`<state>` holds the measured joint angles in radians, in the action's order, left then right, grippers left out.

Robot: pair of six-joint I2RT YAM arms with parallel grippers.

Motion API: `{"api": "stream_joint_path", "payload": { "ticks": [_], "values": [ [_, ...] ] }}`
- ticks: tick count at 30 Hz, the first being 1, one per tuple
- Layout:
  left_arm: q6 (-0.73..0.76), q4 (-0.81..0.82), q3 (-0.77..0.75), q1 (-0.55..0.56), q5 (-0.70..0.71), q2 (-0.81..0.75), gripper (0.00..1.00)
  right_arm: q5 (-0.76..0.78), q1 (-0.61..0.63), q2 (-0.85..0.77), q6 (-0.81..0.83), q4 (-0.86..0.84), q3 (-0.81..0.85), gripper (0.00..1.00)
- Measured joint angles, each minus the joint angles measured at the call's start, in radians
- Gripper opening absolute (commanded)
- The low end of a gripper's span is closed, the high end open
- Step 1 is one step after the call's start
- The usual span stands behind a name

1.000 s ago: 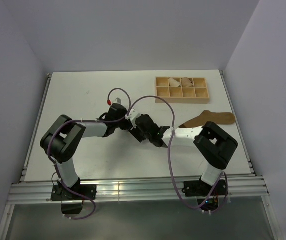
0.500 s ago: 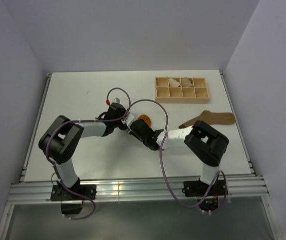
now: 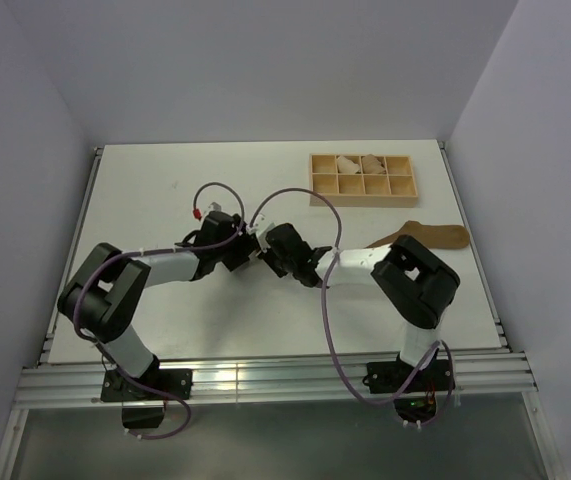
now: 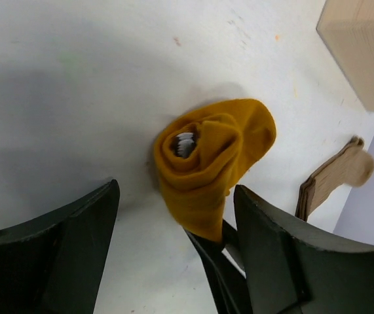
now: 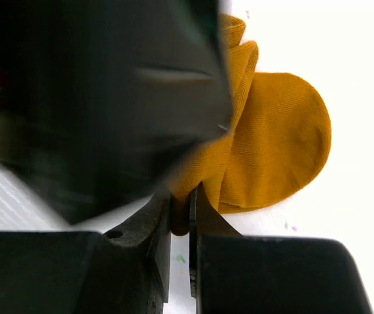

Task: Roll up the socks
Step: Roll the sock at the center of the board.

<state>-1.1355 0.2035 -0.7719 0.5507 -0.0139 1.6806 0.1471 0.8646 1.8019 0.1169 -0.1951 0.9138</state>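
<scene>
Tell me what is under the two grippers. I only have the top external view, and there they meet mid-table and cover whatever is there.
Observer: It is the mustard sock, coiled into a roll, with a bit of white showing in its core.
Operator: Is the left gripper holding it?
Observer: No. The left wrist view shows the left gripper open, one finger on each side of the roll, not squeezing it.
Operator: And the right one?
Observer: The right wrist view shows the right gripper shut on a fold of fabric at the roll's edge.
</scene>
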Motion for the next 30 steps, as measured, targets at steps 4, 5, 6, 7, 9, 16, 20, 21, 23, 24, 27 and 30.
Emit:
{"api": "stream_joint_path", "payload": {
  "ticks": [4,5,6,7,9,16,20,21,23,24,27,30],
  "values": [
    [-0.022,0.003,0.051,-0.032,0.001,-0.049,0.77,-0.135,-0.051,0.019,-0.036,0.037,0.046,0.00],
    [-0.029,0.007,0.065,-0.039,0.003,-0.061,0.77,-0.174,-0.066,0.026,-0.047,0.044,0.058,0.00],
    [-0.033,0.010,0.080,-0.044,0.007,-0.075,0.77,-0.215,-0.084,0.032,-0.056,0.050,0.069,0.00],
    [-0.037,0.011,0.094,-0.050,0.012,-0.088,0.77,-0.254,-0.100,0.039,-0.064,0.058,0.080,0.00],
    [-0.039,0.021,0.121,-0.061,0.017,-0.117,0.77,-0.323,-0.127,0.052,-0.085,0.084,0.104,0.00],
    [-0.031,0.077,0.164,-0.086,0.016,-0.156,0.76,-0.571,-0.217,0.133,-0.146,0.195,0.226,0.00],
    [-0.028,0.134,0.169,-0.086,-0.003,-0.156,0.75,-0.676,-0.248,0.187,-0.162,0.277,0.309,0.00],
    [-0.028,0.148,0.171,-0.087,-0.009,-0.154,0.74,-0.706,-0.253,0.203,-0.168,0.293,0.329,0.00],
    [-0.028,0.172,0.174,-0.086,-0.020,-0.148,0.73,-0.747,-0.261,0.222,-0.179,0.307,0.348,0.00],
    [-0.028,0.184,0.174,-0.086,-0.025,-0.142,0.72,-0.772,-0.266,0.232,-0.186,0.311,0.354,0.00],
    [-0.028,0.208,0.177,-0.086,-0.037,-0.119,0.71,-0.833,-0.285,0.255,-0.209,0.321,0.370,0.01],
    [-0.028,0.219,0.184,-0.086,-0.042,-0.103,0.71,-0.886,-0.305,0.278,-0.229,0.330,0.387,0.02]
  ]
}}
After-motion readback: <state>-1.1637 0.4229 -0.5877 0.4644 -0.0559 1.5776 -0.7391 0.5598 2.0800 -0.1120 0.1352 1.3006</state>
